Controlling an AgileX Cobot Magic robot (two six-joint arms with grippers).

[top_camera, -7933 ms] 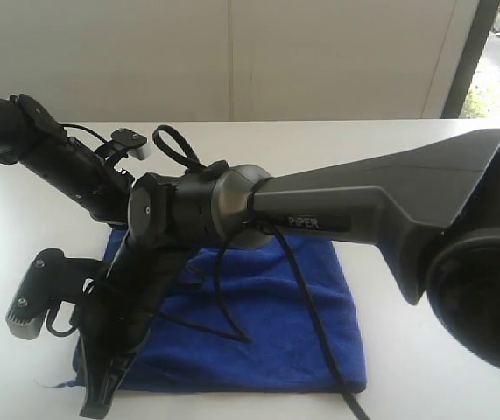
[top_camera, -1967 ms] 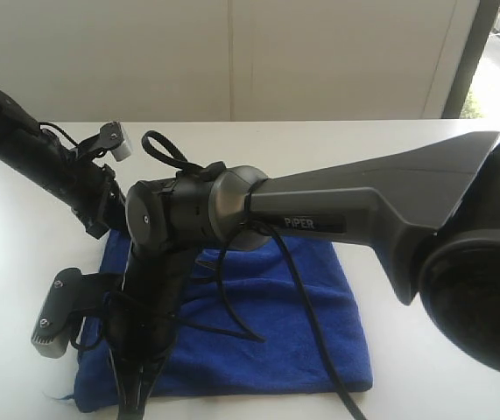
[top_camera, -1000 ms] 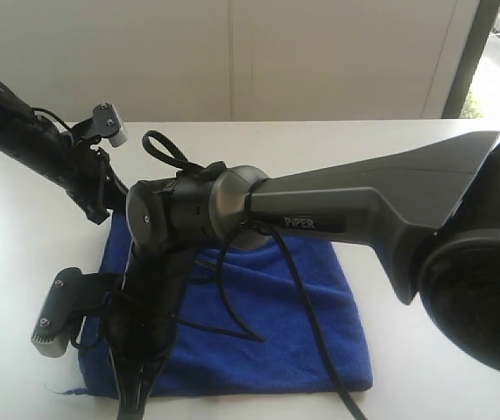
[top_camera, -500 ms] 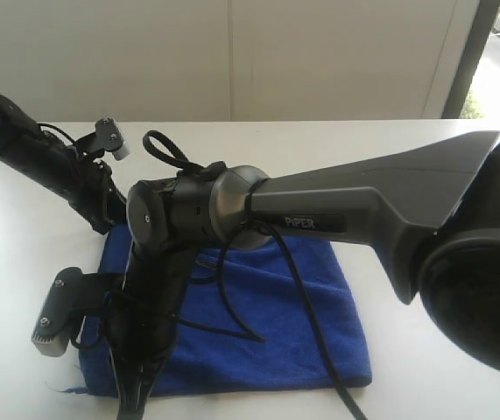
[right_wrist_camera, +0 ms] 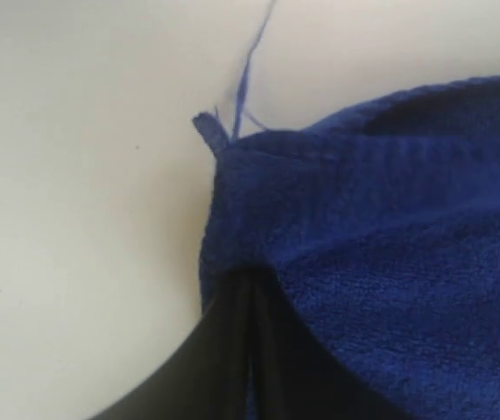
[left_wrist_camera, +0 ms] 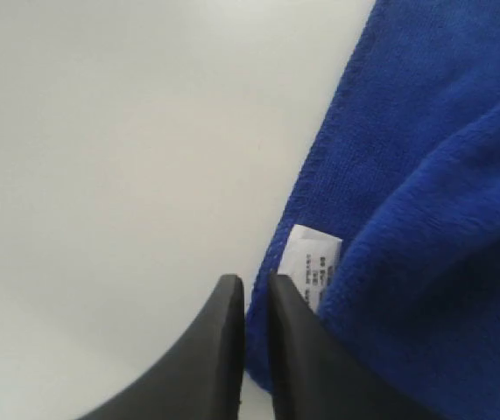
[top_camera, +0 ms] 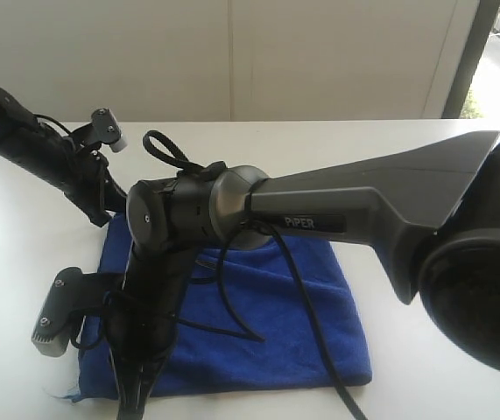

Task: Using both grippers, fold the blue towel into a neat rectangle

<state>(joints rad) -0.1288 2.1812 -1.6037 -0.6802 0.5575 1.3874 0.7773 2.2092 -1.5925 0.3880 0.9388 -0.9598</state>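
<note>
On the white table [top_camera: 22, 262] the blue towel [top_camera: 276, 324] lies flat as a rough rectangle. Its near and right edges are fairly straight, and its plush surface is softly wrinkled. The right arm [top_camera: 363, 210], marked PIPER, reaches across the towel to its near left corner.

In the right wrist view, the right gripper [right_wrist_camera: 251, 341] has its 2 black fingers pressed together. The towel's corner is gathered and pinched at their tips, and a loose blue thread [right_wrist_camera: 248, 79] trails from that corner onto the table.

The left gripper [left_wrist_camera: 251, 350] sits at the towel's far left corner. Its 2 fingers are nearly together, and the towel's hem runs into the thin slit between them. Just beside them a small white care label [left_wrist_camera: 313, 264] is sewn at the hem, where a thicker upper layer of cloth overlaps a lower one. A grey boxy module [top_camera: 50, 319] hangs by the right wrist, just left of the towel.
</note>
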